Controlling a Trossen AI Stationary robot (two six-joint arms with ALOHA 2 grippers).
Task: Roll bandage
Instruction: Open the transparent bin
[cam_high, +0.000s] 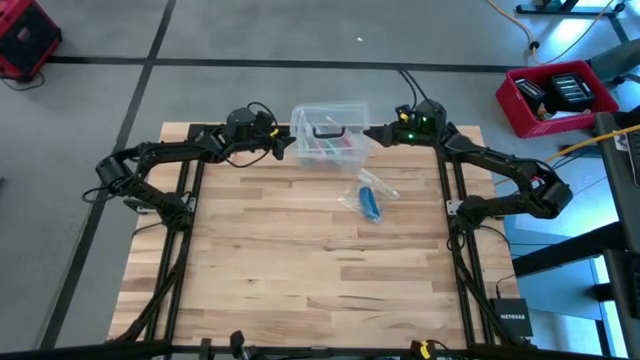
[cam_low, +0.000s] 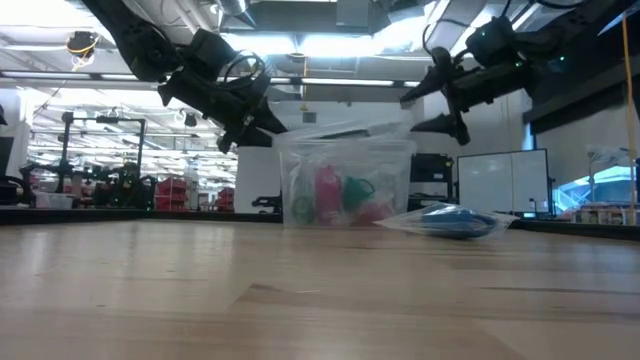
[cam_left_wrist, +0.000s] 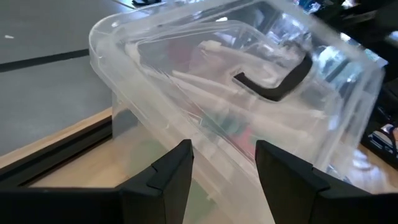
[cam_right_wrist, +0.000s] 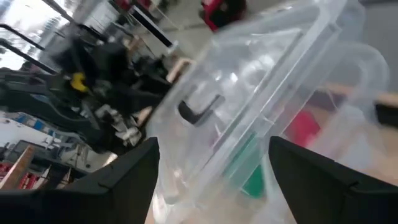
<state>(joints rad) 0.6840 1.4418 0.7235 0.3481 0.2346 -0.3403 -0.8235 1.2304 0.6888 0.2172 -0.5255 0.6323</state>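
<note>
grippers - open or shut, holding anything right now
left gripper: open, empty, at the left side of the clear plastic box.
right gripper: open, empty, at the box's right side.

Four cameras trained on one clear box

From overhead we look straight down on the whole surface (cam_high: 320, 260), the clear box (cam_high: 330, 135) at upper centre; our low camera looks level across it into the room; both wrist cameras sit close against that same box, seen past their dark fingers (cam_left_wrist: 171, 177).
</note>
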